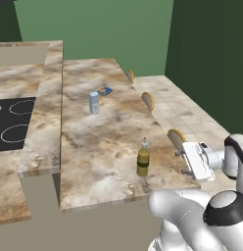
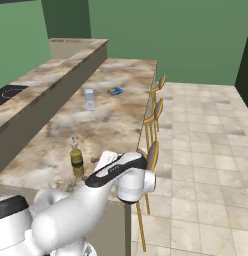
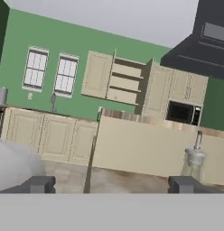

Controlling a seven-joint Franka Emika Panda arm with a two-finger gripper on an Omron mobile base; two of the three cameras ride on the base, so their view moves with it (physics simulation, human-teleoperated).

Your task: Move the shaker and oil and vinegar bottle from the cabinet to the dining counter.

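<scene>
Your fingers (image 3: 39,184) sit spread wide apart at the bottom of the hand view, with nothing between them. The gripper (image 3: 112,185) looks low across the counter (image 1: 104,147) towards the far wall, where the cabinet (image 3: 125,83) hangs with both doors swung open and its beige shelves showing. To the right of the gripper in that view, the bottle (image 3: 195,158) stands close by, its pale stopper up, just beyond the right fingertip and not touching it.

From the left base view you see the hand at the counter's near right edge, next to a stool (image 1: 176,138), with the bottle (image 1: 143,158) upright on the marbled top a little to its left. In the right base view the bottle (image 2: 76,159) stands just beside the forearm, near the counter's front edge.

Further along the counter a pale blue-grey carton (image 1: 94,102) stands upright, and a small blue item (image 1: 105,90) lies flat just past it. You cannot tell where the shaker is from these pictures
</scene>
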